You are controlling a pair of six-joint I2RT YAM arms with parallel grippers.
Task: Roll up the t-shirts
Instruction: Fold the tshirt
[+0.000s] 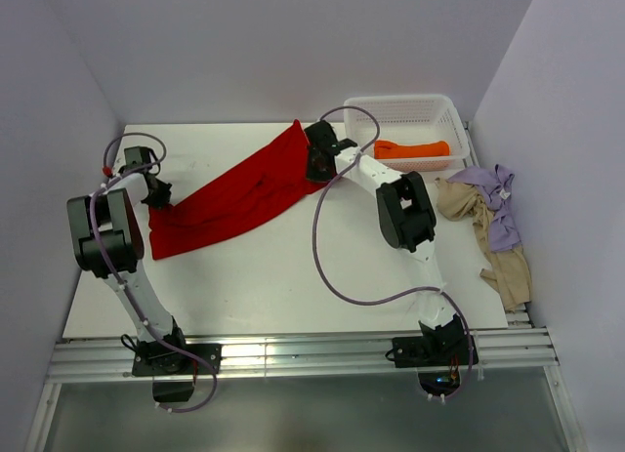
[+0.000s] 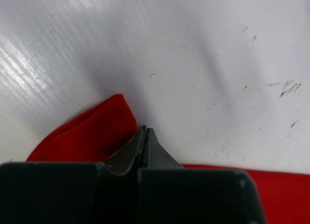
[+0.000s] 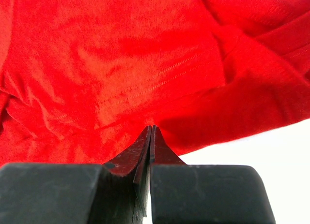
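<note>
**Red t-shirt (image 1: 234, 193) drawn out as a diagonal band across the far left of the bench (image 1: 273, 276), one of my arms at each end.**

The right jaws are pressed flat together at the shirt's far end, near the white mesh basket (image 1: 410, 101). In the right wrist view the fabric gathers in folds down to their tips, so I read this as a pinch on the cloth.

The left jaws are likewise closed tight at the near-left end. The left wrist view shows a red fold just beside them and more red beneath, but bare bench behind the tips. I cannot tell whether any cloth lies between them.

An orange t-shirt (image 1: 415, 149) lies as a long bundle in the basket. A beige t-shirt (image 1: 469, 203) and a lavender t-shirt (image 1: 500, 213) lie crumpled together at the bench's right edge, well apart from the red one.

Hazards, as I judge them:

- **(a) Slipping end:** if the left jaws hold only a thin hem, or nothing, a pull to flatten the shirt would let that end slip, and the cloth would bunch toward the right arm.
- **(b) Poor roll:** the band is creased and doubled on itself, so rolling it as it lies would give a loose, lopsided roll.
- **(c) Basket:** the right arm works close to the basket, and a careless swing could nudge it.
</note>
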